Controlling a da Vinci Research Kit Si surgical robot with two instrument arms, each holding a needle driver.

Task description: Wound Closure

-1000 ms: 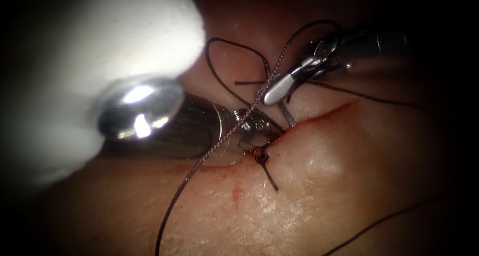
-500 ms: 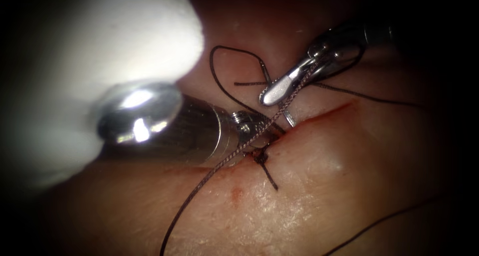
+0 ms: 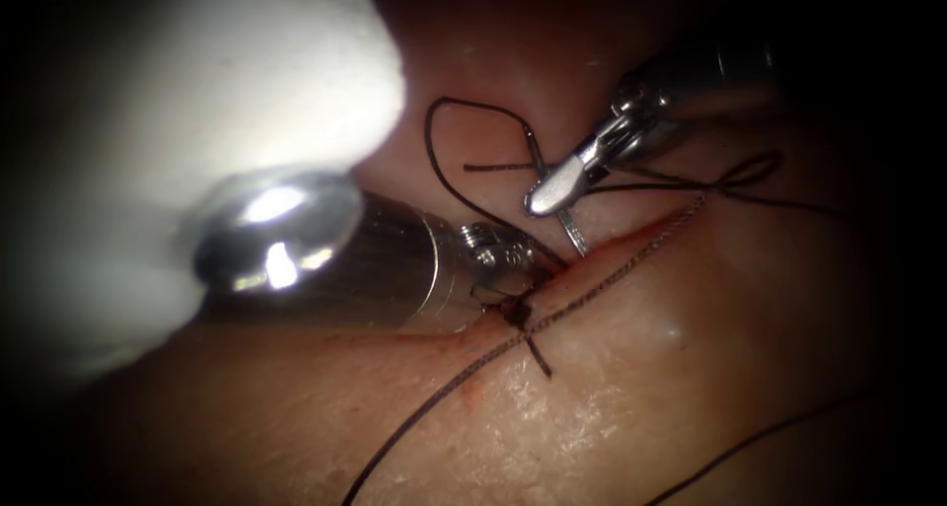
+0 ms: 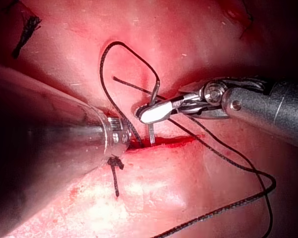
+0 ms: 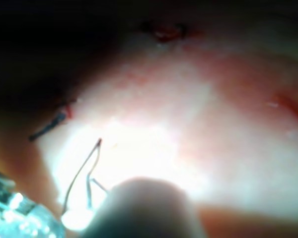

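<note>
Above the cut, right pincer clenched on needle, left pincer state unclear.

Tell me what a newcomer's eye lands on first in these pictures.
First the left tool, its broad shiny shaft coming in from the left with its tip at the cut beside a dark knot. Next the right tool, jaws shut on the needle, which stands steeply with its lower end at the cut's upper edge. Dark thread loops above and trails across the tissue.
</note>
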